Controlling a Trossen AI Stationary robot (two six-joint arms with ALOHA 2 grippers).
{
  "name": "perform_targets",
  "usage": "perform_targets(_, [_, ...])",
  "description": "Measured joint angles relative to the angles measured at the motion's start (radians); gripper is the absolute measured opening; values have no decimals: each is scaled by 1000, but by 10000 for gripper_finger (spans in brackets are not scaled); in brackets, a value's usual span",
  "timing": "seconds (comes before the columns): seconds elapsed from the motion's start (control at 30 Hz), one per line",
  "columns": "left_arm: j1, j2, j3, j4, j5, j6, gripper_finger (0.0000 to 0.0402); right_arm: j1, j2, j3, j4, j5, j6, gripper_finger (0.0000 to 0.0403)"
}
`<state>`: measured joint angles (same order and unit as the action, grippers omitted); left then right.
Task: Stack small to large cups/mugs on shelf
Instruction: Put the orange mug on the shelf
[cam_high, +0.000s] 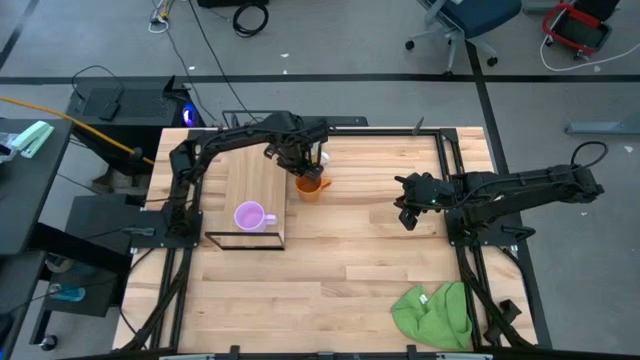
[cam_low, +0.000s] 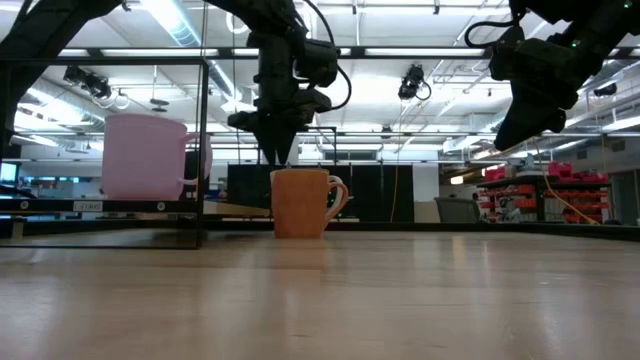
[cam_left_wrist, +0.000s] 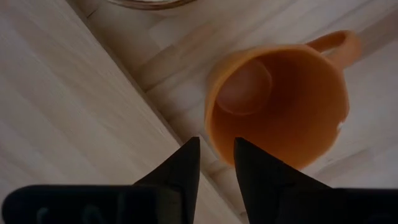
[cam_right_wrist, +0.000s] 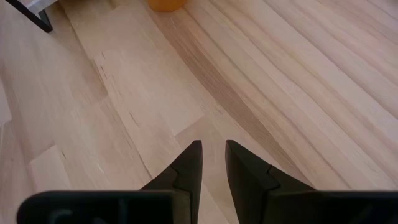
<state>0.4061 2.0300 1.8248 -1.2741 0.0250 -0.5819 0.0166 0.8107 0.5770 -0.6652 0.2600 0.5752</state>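
I see my left gripper (cam_left_wrist: 215, 163) just above the small orange mug (cam_high: 310, 187) beside the light-wood shelf (cam_high: 250, 180), fingers a little apart, holding nothing; the right gripper (cam_right_wrist: 213, 163) hangs likewise

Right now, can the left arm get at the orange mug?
Probably yes: the left gripper hangs right over the orange mug, jaws slightly apart at its rim, nothing between them.
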Motion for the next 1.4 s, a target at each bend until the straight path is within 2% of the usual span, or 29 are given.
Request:
perform_targets(0.43, [31, 3, -172, 154, 112, 10, 108, 0, 0, 0, 0, -2, 4, 77])
perform_targets(0.8, [29, -2, -174, 186, 138, -10, 99, 0, 0, 0, 1, -1, 4, 77])
perform_targets(1.1, [29, -2, -174, 178, 139, 12, 22, 0, 0, 0, 1, 0, 0, 77])
perform_targets(1.27, [29, -9, -173, 160, 136, 18, 23, 0, 0, 0, 1, 0, -1, 77])
perform_targets(1.4, [17, -28, -124, 105, 133, 45, 25, 0, 0, 0, 1, 0, -2, 77])
